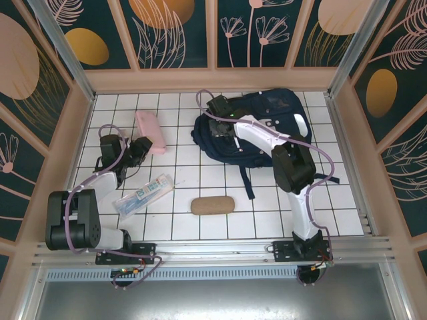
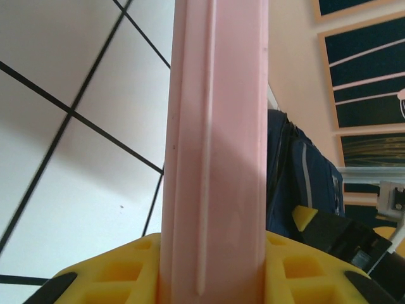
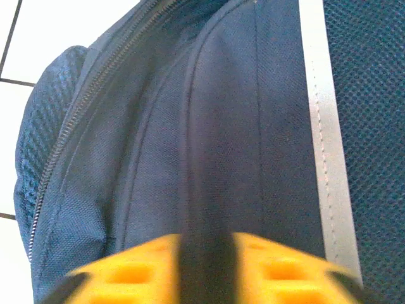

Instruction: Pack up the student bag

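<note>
The student bag lies at the back right of the tiled table, navy with a grey stripe. My right gripper sits on the bag's left side. In the right wrist view its yellow fingers are closing on a ridge of the bag's navy fabric, next to a zip. A pink case lies left of the bag. My left gripper is shut on the case's near end. In the left wrist view the pink case runs up between the yellow fingers, with the bag beyond it.
A clear pouch of pens lies at the front left. A brown oblong case lies near the front middle. The bag's dark straps trail toward the front. Wooden walls close in the table.
</note>
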Controlling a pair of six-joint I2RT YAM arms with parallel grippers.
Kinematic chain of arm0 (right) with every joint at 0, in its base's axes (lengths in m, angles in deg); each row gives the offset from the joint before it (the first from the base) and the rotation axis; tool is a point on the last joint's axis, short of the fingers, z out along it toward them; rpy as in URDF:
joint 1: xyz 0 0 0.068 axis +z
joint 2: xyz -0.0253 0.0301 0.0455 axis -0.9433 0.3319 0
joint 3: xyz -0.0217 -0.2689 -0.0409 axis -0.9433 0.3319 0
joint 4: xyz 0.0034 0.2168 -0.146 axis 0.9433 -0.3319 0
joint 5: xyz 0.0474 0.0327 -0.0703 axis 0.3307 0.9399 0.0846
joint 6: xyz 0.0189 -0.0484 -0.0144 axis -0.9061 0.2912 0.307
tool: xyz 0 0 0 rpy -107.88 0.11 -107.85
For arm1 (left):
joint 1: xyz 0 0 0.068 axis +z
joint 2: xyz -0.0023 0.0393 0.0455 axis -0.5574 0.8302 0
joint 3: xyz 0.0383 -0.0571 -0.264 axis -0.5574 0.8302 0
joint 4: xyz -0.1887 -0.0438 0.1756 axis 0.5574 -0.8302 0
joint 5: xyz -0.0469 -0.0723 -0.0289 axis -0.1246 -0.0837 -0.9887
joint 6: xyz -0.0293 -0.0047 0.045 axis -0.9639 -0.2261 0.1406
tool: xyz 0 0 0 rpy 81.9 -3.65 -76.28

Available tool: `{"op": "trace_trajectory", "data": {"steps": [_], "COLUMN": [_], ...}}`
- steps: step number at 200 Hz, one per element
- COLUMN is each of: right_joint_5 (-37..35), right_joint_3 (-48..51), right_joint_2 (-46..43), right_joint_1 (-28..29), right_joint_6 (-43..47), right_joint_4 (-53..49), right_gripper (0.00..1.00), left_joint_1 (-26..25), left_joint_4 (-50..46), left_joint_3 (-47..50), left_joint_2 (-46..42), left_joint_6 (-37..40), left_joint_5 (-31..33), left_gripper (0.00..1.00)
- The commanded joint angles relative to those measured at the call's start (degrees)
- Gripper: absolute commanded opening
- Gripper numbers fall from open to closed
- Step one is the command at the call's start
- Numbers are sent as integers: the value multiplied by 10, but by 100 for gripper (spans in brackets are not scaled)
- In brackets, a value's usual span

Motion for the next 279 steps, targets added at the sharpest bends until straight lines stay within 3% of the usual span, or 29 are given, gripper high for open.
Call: {"op": "trace_trajectory", "data": {"steps": [1, 70, 111, 146, 195, 251, 279], "right_joint_5": [-38, -8, 50, 106, 110, 110, 133], "right_joint_3": [6, 13, 2, 18, 49, 76, 80], "right_joint_2": [-12, -149, -205, -246, -278, -293, -292], "right_joint_1": [-3, -47, -94, -122, -131, -135, -135], "right_joint_6": [3, 23, 6, -26, -40, -44, -48], "right_joint_4": [-11, 37, 50, 69, 80, 87, 93], "right_gripper": [0, 0, 0, 0, 0, 0, 0], "left_joint_1": [-28, -161, -261, -336, -374, -379, -379], "left_joint_4": [13, 70, 140, 136, 96, 59, 15], "left_joint_3": [-34, -93, -161, -272, -347, -313, -366], "left_joint_2": [-18, 33, 128, 237, 350, 313, 370], "left_joint_6": [-6, -67, -114, -123, -122, -96, -88], "left_joint_5": [-10, 28, 55, 91, 104, 178, 139], "left_gripper": [24, 24, 25, 24, 22, 24, 27]}}
